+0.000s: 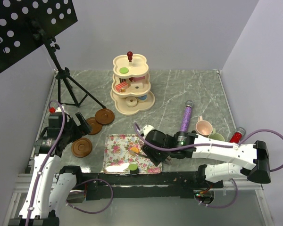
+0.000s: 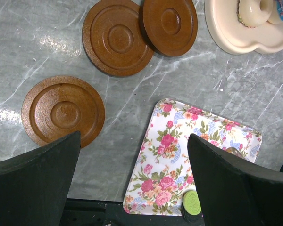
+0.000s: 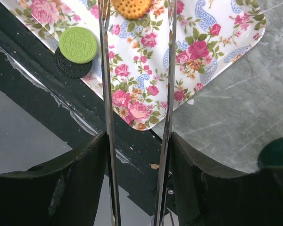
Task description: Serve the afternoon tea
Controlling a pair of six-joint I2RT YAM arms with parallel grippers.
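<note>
Now, left claw (image 2: 134,141) spread wide above saucers (image 2: 62,111), right claw (image 3: 137,136) clamped on tongs (image 3: 106,94) over floral tray (image 3: 203,52)

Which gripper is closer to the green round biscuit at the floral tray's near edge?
Right. The right gripper, holding metal tongs, reaches over the floral rectangular tray close to the green round biscuit; the left gripper is open by the brown round saucers, left of the tray.

Pink-rose floral tray (image 1: 120,146) — brown saucers (image 1: 81,147) — cream stand (image 1: 132,101), green macaron (image 1: 132,167).
</note>
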